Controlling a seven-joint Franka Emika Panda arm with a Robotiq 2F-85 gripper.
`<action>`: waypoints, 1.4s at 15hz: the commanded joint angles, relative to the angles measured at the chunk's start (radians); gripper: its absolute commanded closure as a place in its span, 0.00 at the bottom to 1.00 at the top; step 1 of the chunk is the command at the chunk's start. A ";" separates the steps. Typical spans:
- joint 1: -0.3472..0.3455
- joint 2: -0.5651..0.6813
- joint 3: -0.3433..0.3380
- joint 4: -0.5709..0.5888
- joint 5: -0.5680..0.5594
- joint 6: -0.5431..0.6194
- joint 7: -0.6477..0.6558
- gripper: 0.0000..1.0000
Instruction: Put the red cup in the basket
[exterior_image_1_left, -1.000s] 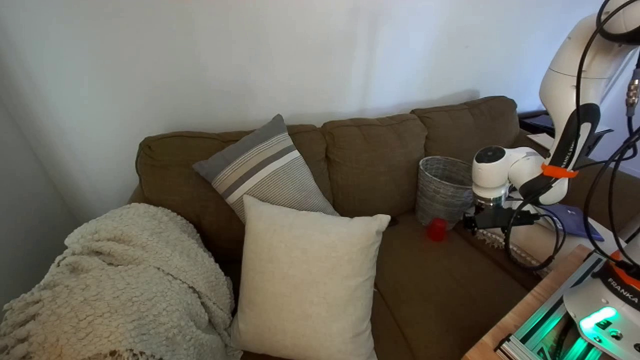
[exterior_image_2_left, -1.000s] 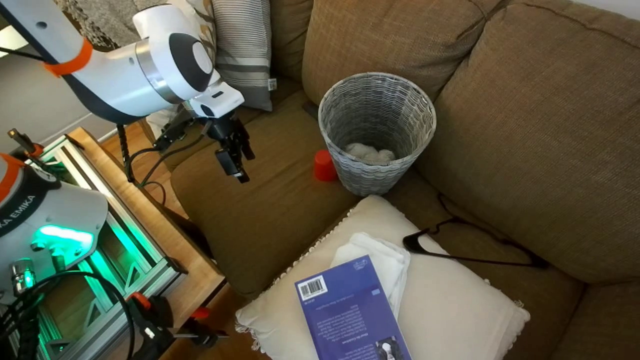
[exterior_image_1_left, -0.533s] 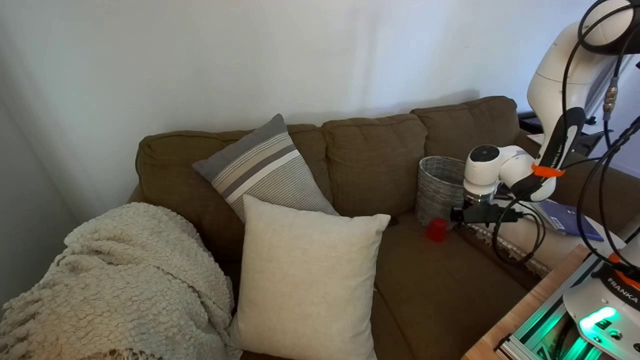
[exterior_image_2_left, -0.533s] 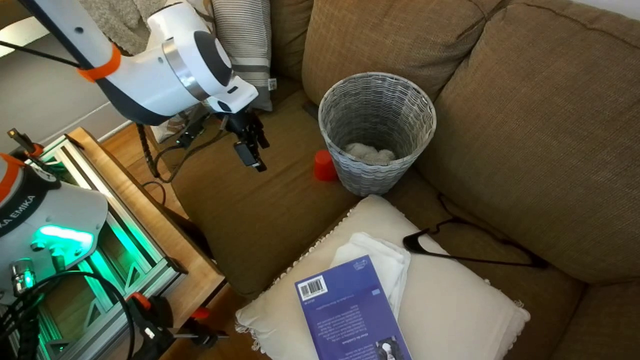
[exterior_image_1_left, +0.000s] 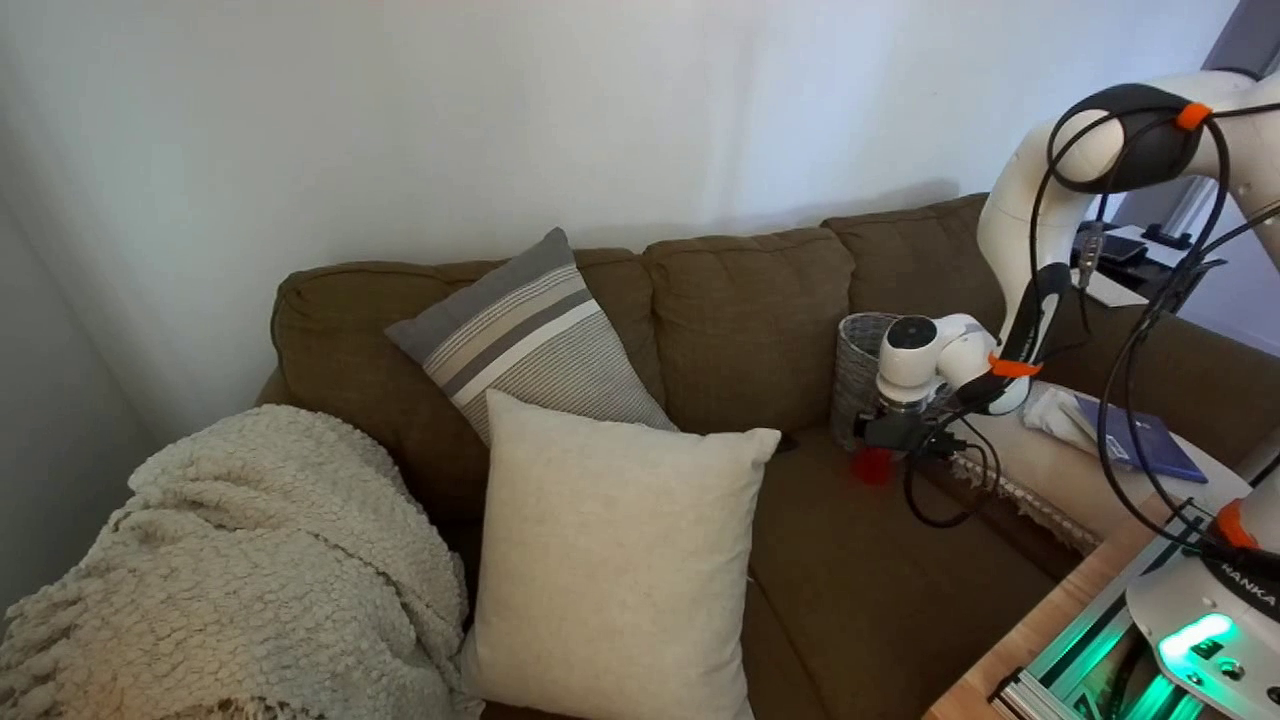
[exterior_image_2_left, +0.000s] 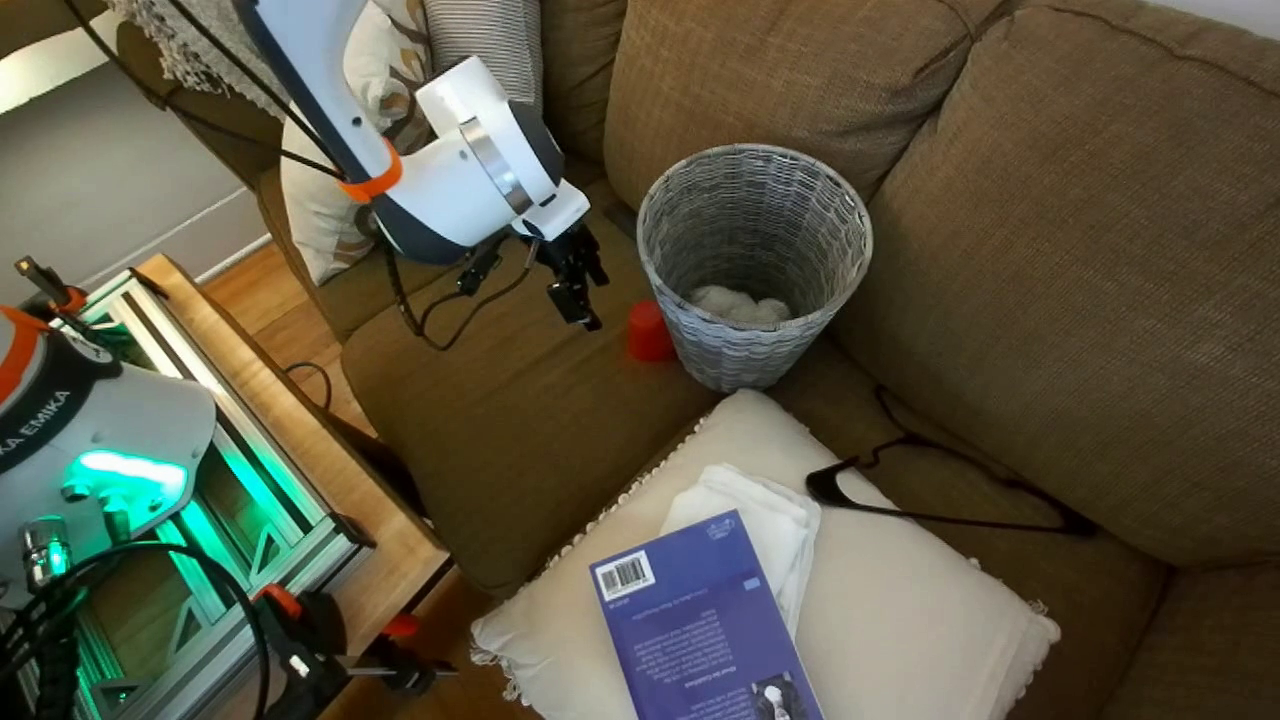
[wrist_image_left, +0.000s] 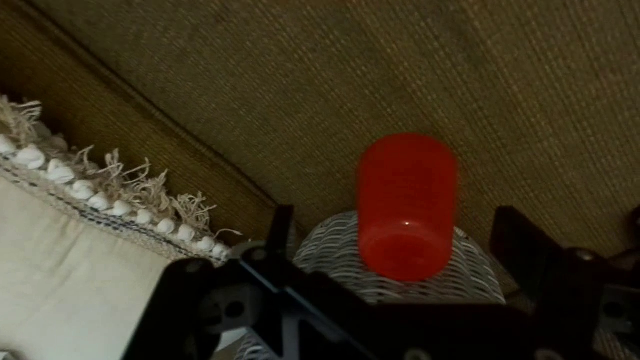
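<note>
The small red cup (exterior_image_2_left: 650, 332) stands on the couch seat, close against the side of the grey woven basket (exterior_image_2_left: 735, 352). In an exterior view the cup (exterior_image_1_left: 872, 468) is partly hidden below the gripper, and the basket (exterior_image_1_left: 853, 385) is partly behind the arm. My gripper (exterior_image_2_left: 597, 303) is a little above the seat, beside the cup and apart from it. In the wrist view my gripper (wrist_image_left: 394, 210) is open, with the cup (wrist_image_left: 406, 172) showing between its fingers and the basket wall (wrist_image_left: 327, 252) behind it. The cup's closed end seems to face up.
The basket holds some pale, soft-looking things (exterior_image_2_left: 740, 305). A fringed cream pillow (exterior_image_2_left: 890, 600) with a blue book (exterior_image_2_left: 705, 620) and white cloth (exterior_image_2_left: 790, 510) lies near it. A dark hanger-like frame (exterior_image_2_left: 960, 515) lies on the couch. A cream pillow (exterior_image_1_left: 620, 560) leans on the couch.
My gripper has moved across the seat toward the cup and basket, going lower in the exterior views. It now partly covers the cup in an exterior view. The cup and basket have not moved.
</note>
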 joint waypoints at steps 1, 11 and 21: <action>0.064 0.095 -0.035 0.113 -0.060 -0.042 0.167 0.00; 0.155 0.258 -0.077 0.261 -0.213 -0.162 0.566 0.00; 0.151 0.293 -0.080 0.287 -0.192 -0.226 0.649 0.55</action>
